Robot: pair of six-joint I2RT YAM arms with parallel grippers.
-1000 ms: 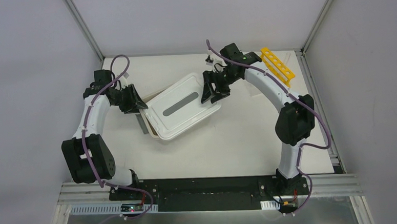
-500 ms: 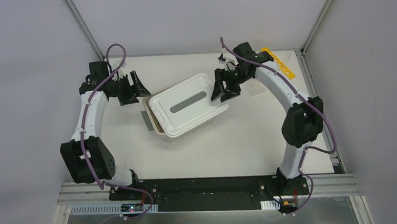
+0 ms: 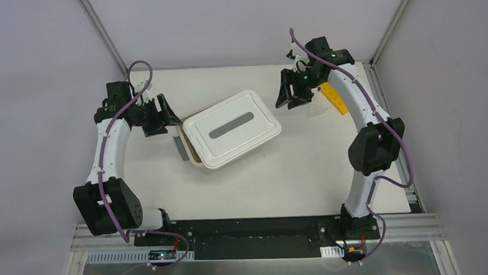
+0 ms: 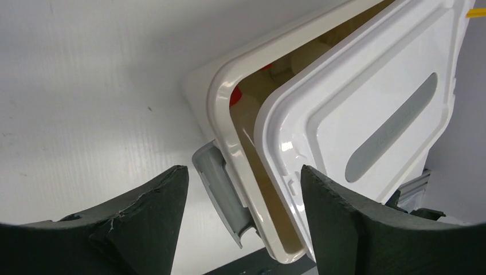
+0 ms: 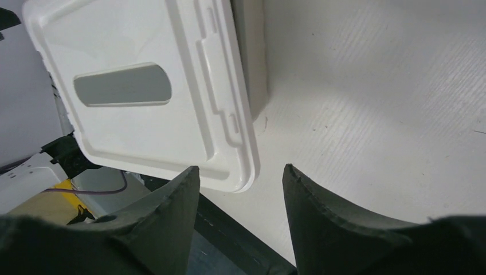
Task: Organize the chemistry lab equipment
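Observation:
The cream bin (image 3: 192, 154) stands mid-table with its white lid (image 3: 231, 127) lying askew on it, leaving a gap along the left rim. Through that gap the left wrist view shows a red nozzle (image 4: 236, 96) inside the bin (image 4: 220, 109). My left gripper (image 3: 168, 113) is open and empty just left of the bin. My right gripper (image 3: 288, 97) is open and empty, to the right of the bin's far right corner. The yellow rack (image 3: 333, 98) lies partly hidden under my right arm. Tubes, beaker, sticks and packet are not in view.
A grey latch handle (image 3: 180, 147) hangs off the bin's left side; it also shows in the left wrist view (image 4: 220, 189). A pale, clear-looking thing (image 3: 319, 111) lies beside the rack. The table's back edge and frame posts run close behind both grippers.
The left gripper has risen a little beside the bin, and the right has drawn back from it, to the right and farther back. The lid now lies more squarely over the bin.

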